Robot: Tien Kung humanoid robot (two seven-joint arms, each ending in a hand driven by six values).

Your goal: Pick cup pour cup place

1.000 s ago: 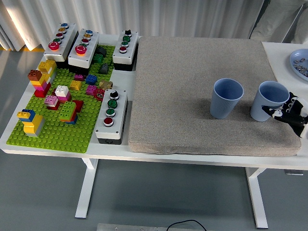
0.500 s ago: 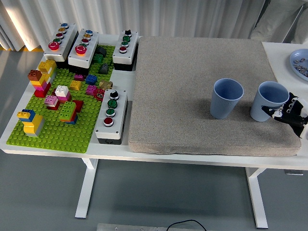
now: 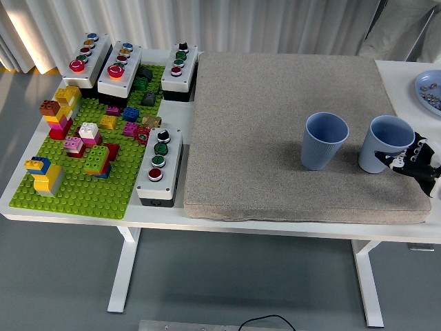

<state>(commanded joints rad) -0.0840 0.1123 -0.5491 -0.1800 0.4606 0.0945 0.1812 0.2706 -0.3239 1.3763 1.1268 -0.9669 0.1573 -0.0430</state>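
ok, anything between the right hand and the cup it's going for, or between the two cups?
Nothing visible. The right hand is already at the right cup, fingers against its lower side. Only bare grey mat lies in the gap between it and the left cup. Both cups stand upright and apart.

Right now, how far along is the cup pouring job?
Early. The right hand has reached the right cup and its fingers wrap its side, but the cup stands upright on the grey mat. Lifting, pouring into the left cup and setting it down are all left.
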